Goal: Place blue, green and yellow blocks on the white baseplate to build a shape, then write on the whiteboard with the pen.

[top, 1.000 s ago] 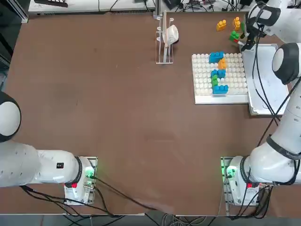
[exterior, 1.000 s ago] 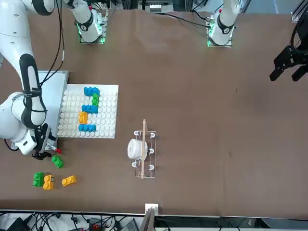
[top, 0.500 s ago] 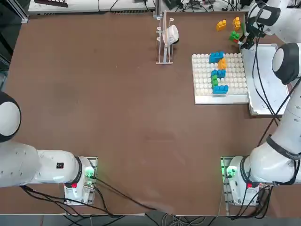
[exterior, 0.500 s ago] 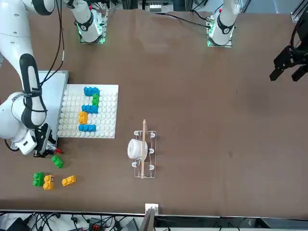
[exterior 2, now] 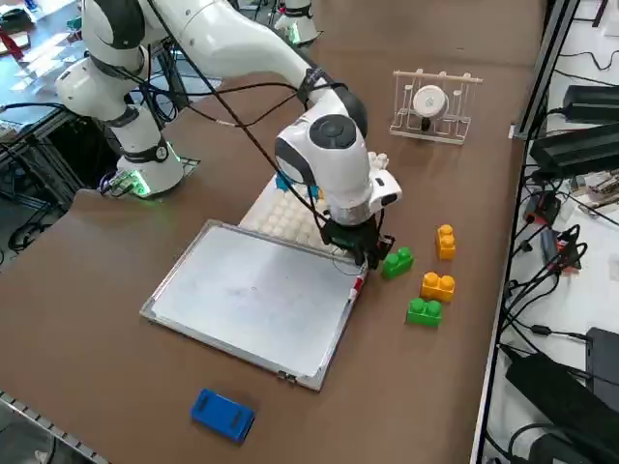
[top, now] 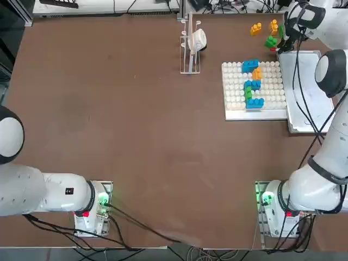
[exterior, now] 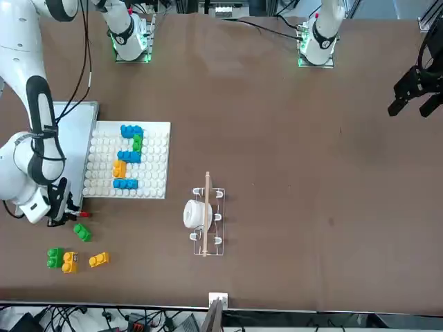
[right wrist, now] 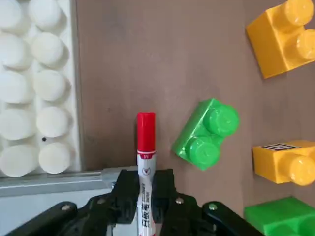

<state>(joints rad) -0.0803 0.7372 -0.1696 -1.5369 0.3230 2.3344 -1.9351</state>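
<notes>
My right gripper (right wrist: 145, 179) is shut on the pen (right wrist: 145, 147), a white marker whose red cap points past the fingers. It hangs low at the far corner of the whiteboard (exterior 2: 251, 295), between the white baseplate (top: 235, 92) and a loose green block (right wrist: 206, 132). The pen's red cap (exterior: 83, 215) shows beside the gripper (exterior: 62, 214) in the front view. Blue (top: 250, 65), yellow (top: 257, 73) and green (top: 248, 93) blocks stand in a column on the baseplate. Loose yellow (exterior 2: 445, 240) and green (exterior 2: 424, 310) blocks lie beyond the gripper (exterior 2: 360, 256).
A clear rack (top: 190, 46) holding a white round object stands left of the baseplate. A plain blue pad (exterior 2: 222, 414) lies near the table edge past the whiteboard. Another yellow block (exterior 2: 437, 285) sits beside the green one.
The right gripper's fingers have closed on the pen. The gripper has shifted slightly toward the table's far edge. The blocks have not moved.
</notes>
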